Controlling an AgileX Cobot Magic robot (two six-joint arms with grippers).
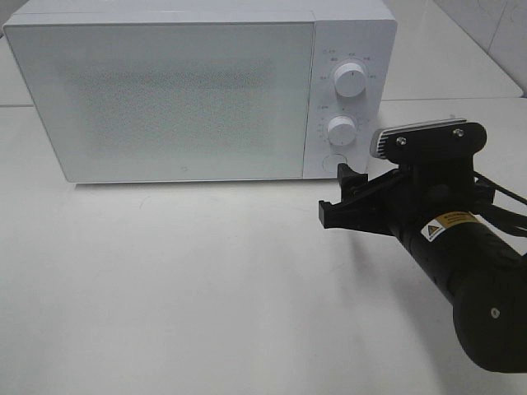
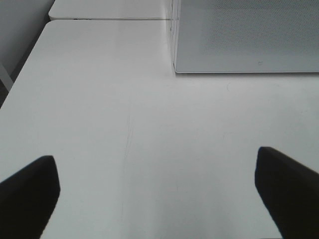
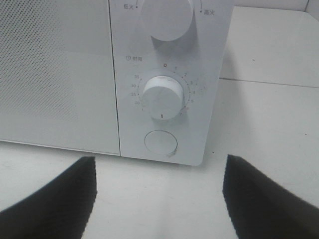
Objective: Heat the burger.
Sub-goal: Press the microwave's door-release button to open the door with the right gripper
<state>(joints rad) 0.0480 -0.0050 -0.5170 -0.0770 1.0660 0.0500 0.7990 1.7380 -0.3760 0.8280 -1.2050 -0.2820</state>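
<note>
– At the back of the white table (image 1: pixel 206 288): what stands there?
– White microwave (image 1: pixel 181 90). Door (image 1: pixel 165 99) shut, its dotted frosted pane gives no view inside. Control panel on the side by the right arm: upper knob (image 1: pixel 352 81), timer knob (image 1: pixel 341 130) below it, round button (image 1: pixel 332 163) lowest.
– Timer knob setting?
– Right wrist view: the small dark mark on the knob's rim sits opposite the 0 of the dial. Finer reading not possible.
– Right gripper (image 1: pixel 335 193)?
– Low over the table, right in front of the control panel, pointed at the round button. Jaws apart, nothing between them. From the high camera one fingertip overlaps the microwave's lower corner; contact cannot be told. The wrist view shows both fingers (image 3: pixel 60 194) short of the panel.
– Left gripper (image 2: pixel 157 194)?
– Seen in its own wrist view only. Jaws spread wide, nothing held, bare table beneath, the door's corner ahead and well apart from the fingers (image 2: pixel 27 194).
– Burger?
– Does not show in any view; behind the shut door or elsewhere, cannot tell
</note>
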